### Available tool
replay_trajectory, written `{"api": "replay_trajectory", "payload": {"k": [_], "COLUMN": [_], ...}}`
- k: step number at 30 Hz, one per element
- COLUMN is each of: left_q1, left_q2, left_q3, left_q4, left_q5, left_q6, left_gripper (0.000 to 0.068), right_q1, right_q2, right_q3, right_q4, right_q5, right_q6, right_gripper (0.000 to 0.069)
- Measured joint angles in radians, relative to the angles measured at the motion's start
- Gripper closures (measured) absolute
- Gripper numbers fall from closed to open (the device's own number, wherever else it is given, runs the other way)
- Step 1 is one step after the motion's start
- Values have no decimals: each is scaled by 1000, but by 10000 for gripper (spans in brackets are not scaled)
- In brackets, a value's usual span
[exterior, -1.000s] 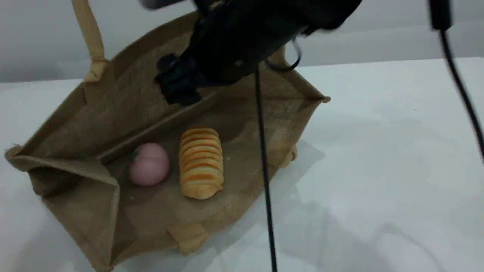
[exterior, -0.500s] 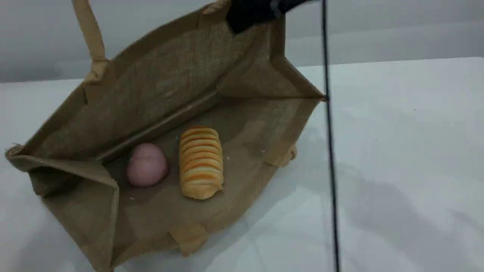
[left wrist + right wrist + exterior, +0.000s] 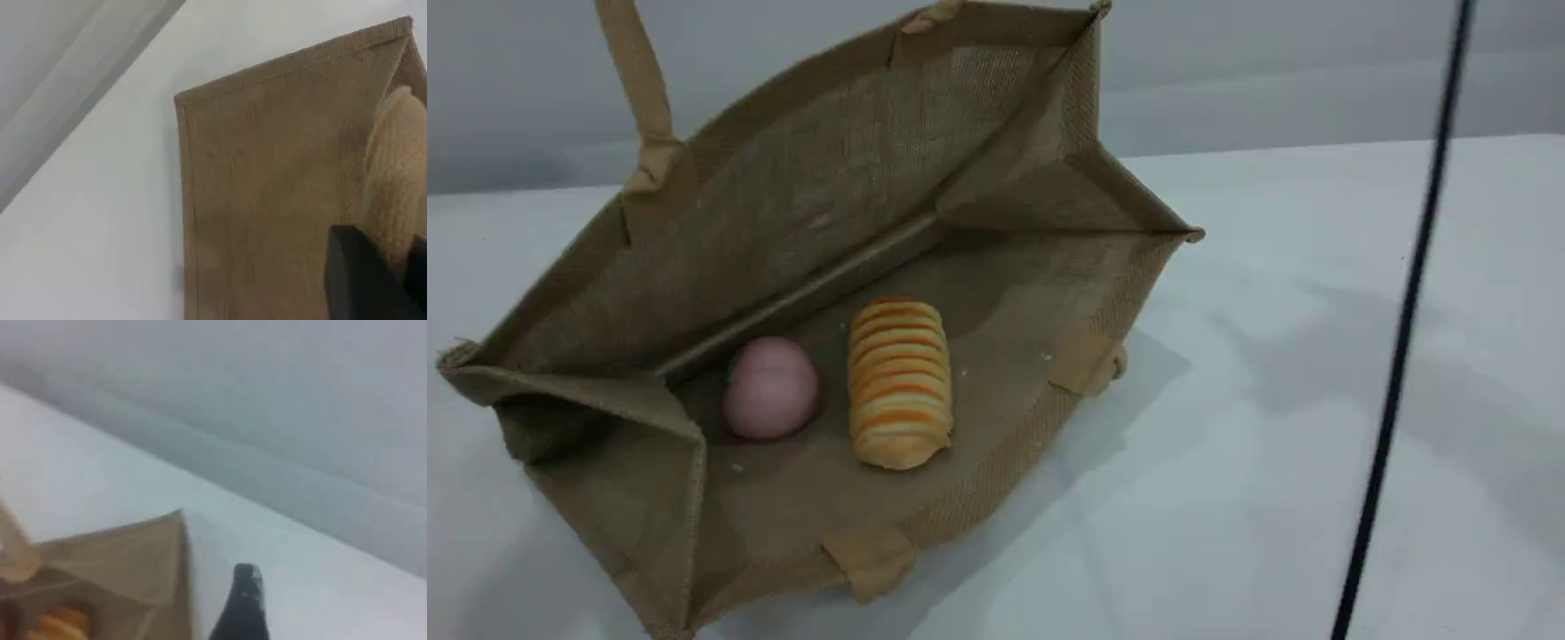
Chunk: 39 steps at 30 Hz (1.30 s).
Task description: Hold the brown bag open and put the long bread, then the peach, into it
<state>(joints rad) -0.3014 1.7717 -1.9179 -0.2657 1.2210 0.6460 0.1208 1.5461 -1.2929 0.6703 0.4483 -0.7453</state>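
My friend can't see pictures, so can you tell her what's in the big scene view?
A large brown jute bag lies open on a white table, one handle lifted upward. Inside it, a ridged golden long bread lies beside a pink peach, the peach on the left. A thin black cable hangs across the right side of the picture.

The scene is evenly and softly lit from above; faint grey shadows are cast on the white table (image 3: pixel 1272 373), and a darker one lies inside the brown bag (image 3: pixel 800 213). No glare is seen. The scene view is slightly soft, and the right wrist view is heavily blurred.
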Motion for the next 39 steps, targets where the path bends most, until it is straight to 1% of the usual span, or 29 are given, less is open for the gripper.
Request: {"api": "replay_trajectory", "payload": {"k": [2, 4, 7, 9, 11, 13, 14, 16, 18, 21, 24, 26, 28, 32, 35, 39], "left_q1": [0, 0, 0, 0, 0, 0, 0, 0, 0, 0, 0, 0, 0, 0, 0, 0], "left_q2": [0, 0, 0, 0, 0, -3, -9, -24, -45, -91, -146, -191, -238, -357, -464, -635], "left_q3": [0, 0, 0, 0, 0, 0, 0, 0, 0, 0, 0, 0, 4, 52, 124, 253], "left_q4": [-1, -4, -4, -3, 2, 4, 4, 16, 45, 110, 156, 168, 168, 168, 168, 168], "left_q5": [0, 0, -6, -5, -4, -2, -2, -2, 0, 1, 1, 2, 2, 2, 2, 2], "left_q6": [1, 2, 2, 2, 2, 1, -2, -8, -35, -118, -210, -270, -307, -329, -335, -335], "left_gripper": [570, 527, 403, 307, 232, 179, 166, 152, 148, 148, 148, 146, 146, 146, 146, 146], "right_q1": [-33, -61, -73, -73, -73, -73, -73, -73, -73, -73, -73, -73, -73, -73, -71, -71], "right_q2": [-7, -10, -23, -40, -66, -101, -120, -157, -198, -271, -341, -389, -440, -541, -632, -759], "right_q3": [-1, -1, -1, -1, -1, -1, -1, -1, -1, -2, -2, -2, -2, -2, -2, -1], "right_q4": [2, 2, 2, 7, 7, 7, 6, 6, 1, -47, -107, -146, -183, -244, -280, -280], "right_q5": [17, 35, 40, 47, 52, 68, 83, 110, 143, 210, 289, 348, 419, 537, 599, 651], "right_q6": [18, 27, 37, 36, 36, 37, 44, 69, 96, 154, 236, 300, 365, 450, 457, 457], "right_gripper": [111, 111, 111, 111, 111, 111, 111, 111, 111, 111, 111, 111, 111, 111, 111, 111]}}
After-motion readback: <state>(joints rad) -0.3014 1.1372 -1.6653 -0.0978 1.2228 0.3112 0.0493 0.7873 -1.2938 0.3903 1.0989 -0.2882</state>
